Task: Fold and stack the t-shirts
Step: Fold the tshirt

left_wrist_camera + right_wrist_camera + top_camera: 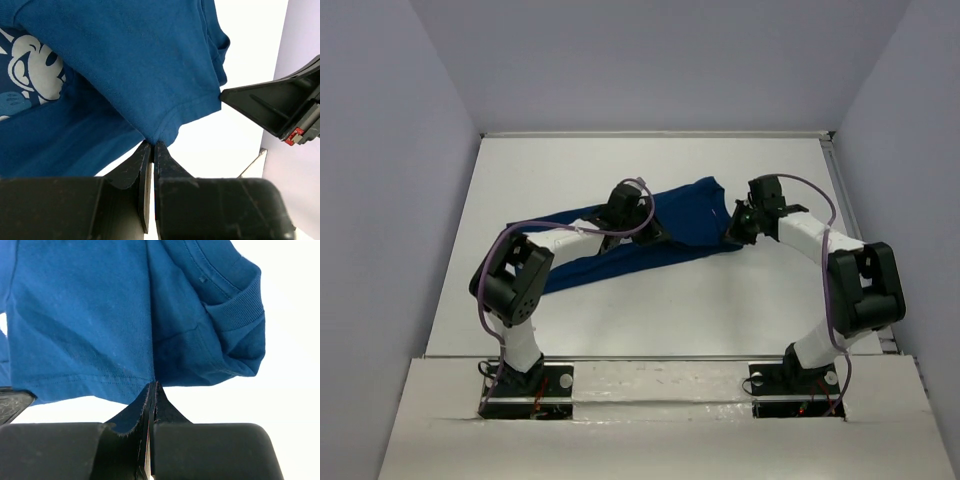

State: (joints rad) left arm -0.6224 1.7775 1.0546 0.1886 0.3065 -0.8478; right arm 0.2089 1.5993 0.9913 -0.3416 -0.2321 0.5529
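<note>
Closest to the lens, at the left gripper (151, 145): clenched on the t-shirt (125, 65), black fingertips pressed together with a pinch of stitched blue edge between them. Fans up and away from that pinch as smooth dark blue cloth. Carries a pale Mickey Mouse print (37, 70) at the left edge of the left wrist view. Just right of the cloth, a black finger (260, 105) of the other arm, its tip touching the shirt's edge.

Same story at the right gripper (152, 385): squeezed tight on a vertical crease of the shirt just above the stitched hem (75, 382). Bunches to the right of the crease into folded layers, with the ribbed collar (235, 310) showing at the upper right.

From above, both grippers close together over the right half of the garment, left one near its middle, right one at its right end. Stretches as a long, narrow, slanted band across the white table (620, 320), low at the left and nearer, reaching farther back at the right. Beyond the table, plain pale walls (650, 60) on three sides.
</note>
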